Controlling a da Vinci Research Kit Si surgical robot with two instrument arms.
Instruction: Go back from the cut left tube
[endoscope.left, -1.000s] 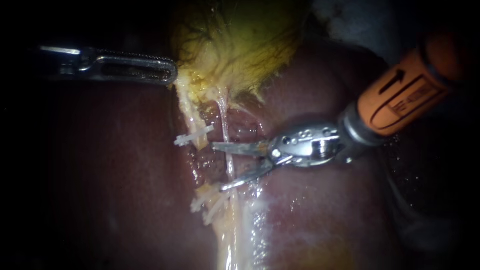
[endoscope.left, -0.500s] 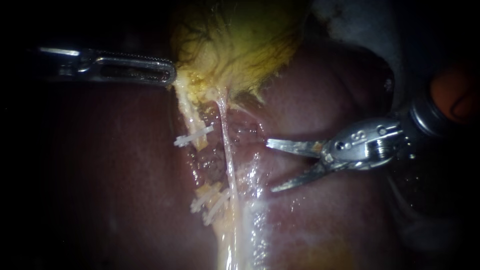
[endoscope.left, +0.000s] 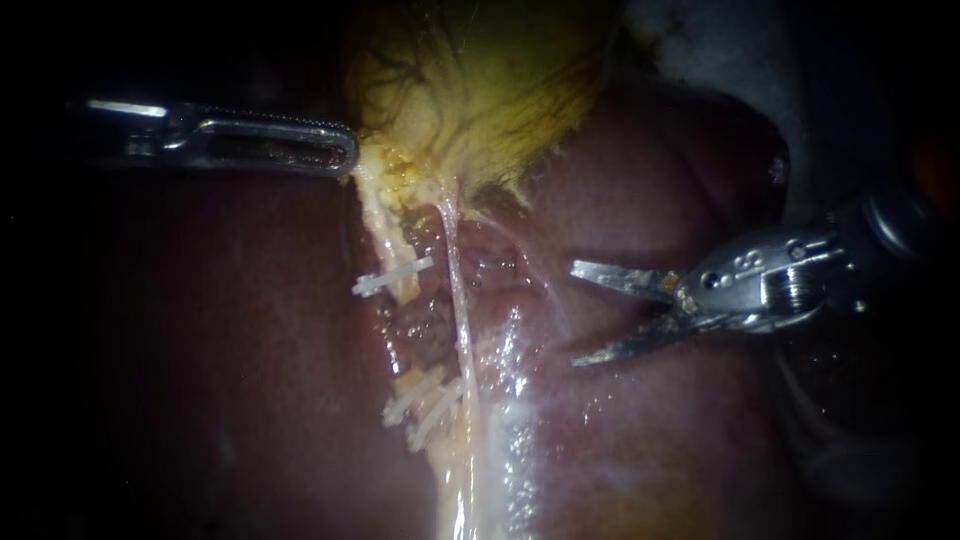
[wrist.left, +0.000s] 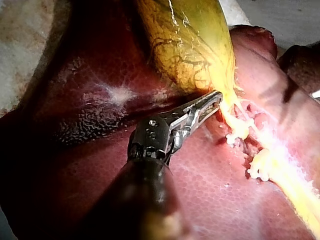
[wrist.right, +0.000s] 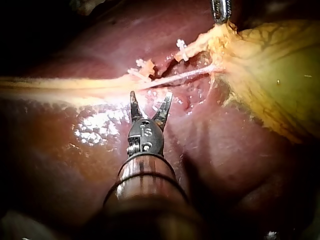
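Rightward — right instrument (endoscope.left: 578, 313), shaft lost in shadow.

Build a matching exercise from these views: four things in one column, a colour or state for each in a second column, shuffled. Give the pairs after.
Column one
1. left instrument
2. right instrument
3. gallbladder
4. clip

Column two
A. small and white
B. jaws open, holding nothing
C. yellow-green
D. jaws shut on the gallbladder's edge

Pairs: 1-D, 2-B, 3-C, 4-A
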